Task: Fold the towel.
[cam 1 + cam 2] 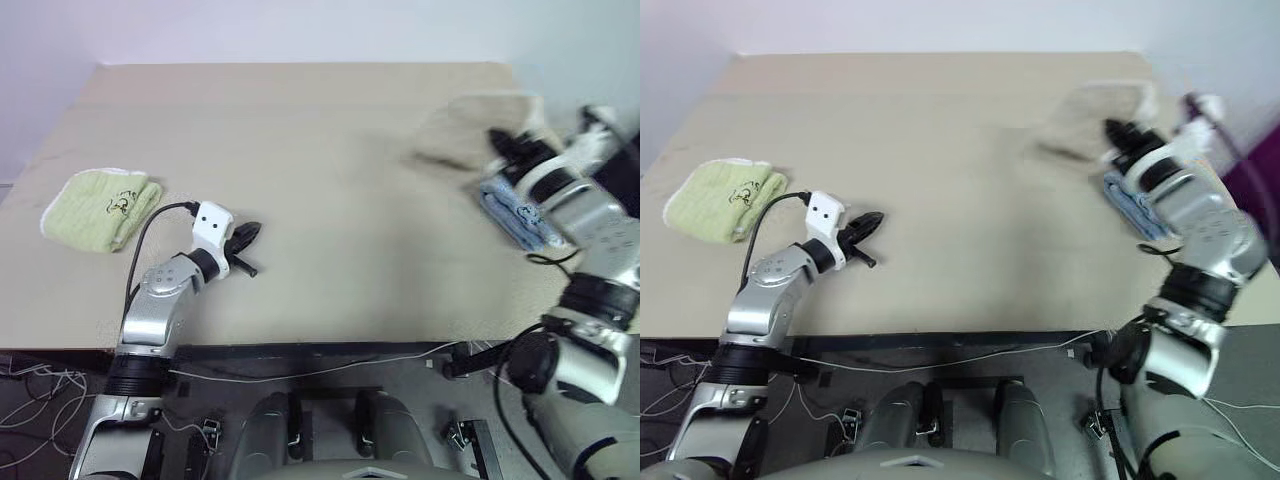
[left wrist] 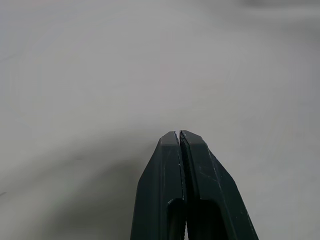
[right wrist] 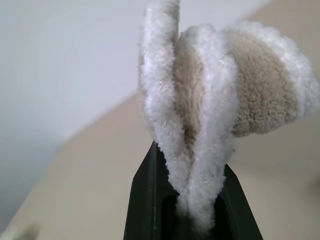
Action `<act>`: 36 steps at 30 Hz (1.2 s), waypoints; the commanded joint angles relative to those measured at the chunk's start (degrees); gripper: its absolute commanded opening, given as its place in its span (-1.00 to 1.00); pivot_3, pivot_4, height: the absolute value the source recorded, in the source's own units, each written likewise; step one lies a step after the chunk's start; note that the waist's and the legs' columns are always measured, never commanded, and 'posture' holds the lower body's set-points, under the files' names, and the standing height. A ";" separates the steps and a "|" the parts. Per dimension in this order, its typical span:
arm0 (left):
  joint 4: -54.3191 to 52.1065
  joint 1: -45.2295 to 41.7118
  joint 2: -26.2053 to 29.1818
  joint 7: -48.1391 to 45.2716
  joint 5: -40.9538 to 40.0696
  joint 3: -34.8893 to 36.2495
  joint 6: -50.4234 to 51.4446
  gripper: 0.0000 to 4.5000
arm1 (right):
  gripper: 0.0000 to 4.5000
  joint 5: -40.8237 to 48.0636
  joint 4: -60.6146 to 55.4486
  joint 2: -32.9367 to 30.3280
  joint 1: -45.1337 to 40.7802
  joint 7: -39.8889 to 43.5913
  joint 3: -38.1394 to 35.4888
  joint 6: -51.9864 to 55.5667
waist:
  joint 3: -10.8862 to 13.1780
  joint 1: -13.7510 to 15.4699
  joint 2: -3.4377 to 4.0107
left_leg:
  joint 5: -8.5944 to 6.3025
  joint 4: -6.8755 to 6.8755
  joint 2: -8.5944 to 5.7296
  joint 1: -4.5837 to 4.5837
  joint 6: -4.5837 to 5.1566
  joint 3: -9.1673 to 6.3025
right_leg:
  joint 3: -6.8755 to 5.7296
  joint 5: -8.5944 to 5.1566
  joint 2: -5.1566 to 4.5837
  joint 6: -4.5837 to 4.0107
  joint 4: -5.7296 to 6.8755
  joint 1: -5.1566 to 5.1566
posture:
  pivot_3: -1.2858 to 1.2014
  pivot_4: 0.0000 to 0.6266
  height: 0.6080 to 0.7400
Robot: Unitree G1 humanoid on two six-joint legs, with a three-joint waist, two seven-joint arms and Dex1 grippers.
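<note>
Right gripper clamps the towel edge, raised near bench far-right corner; left gripper clenched empty, near front-left, well apart.

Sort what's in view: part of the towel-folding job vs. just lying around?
Job:
- beige towel, white-edged, pinched in the right pincer and lifted off the table
- left pincer, shut, empty, over the table

Lying about:
- light-green folded towel, near the table's left edge
- light-blue folded towel, on the right, under the right arm
</note>
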 commanded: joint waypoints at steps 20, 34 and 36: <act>0.85 -2.35 -1.59 -1.39 0.69 -1.70 -1.16 -0.96 | -0.15 -0.60 10.57 -4.39 6.94 -11.38 -7.18 -5.45 | 0.00 0.01 0.01 | 0.02 0.06 0.02 0.02 0.02 0.02 | 0.02 0.00 0.02 0.04 0.01 0.06 | 0.03 -0.52 1.00; 3.75 -4.09 -2.38 -3.29 1.17 -2.91 -1.83 -0.96 | 0.99 -1.86 -4.58 -4.43 12.35 -13.86 -7.19 -13.93 | -0.02 0.16 0.04 | 0.02 0.07 0.01 0.03 0.02 -0.01 | 0.01 0.01 0.02 0.06 0.01 0.09 | 0.03 -0.52 1.00; 5.20 -5.02 -2.85 -3.36 1.59 -3.03 -2.31 -0.96 | 0.99 -4.24 -9.38 -4.87 15.09 -13.17 -3.71 -14.05 | -0.02 0.12 0.04 | 0.02 0.07 0.01 0.03 0.02 0.00 | 0.02 0.00 0.02 0.07 0.01 0.09 | 0.03 -0.52 1.00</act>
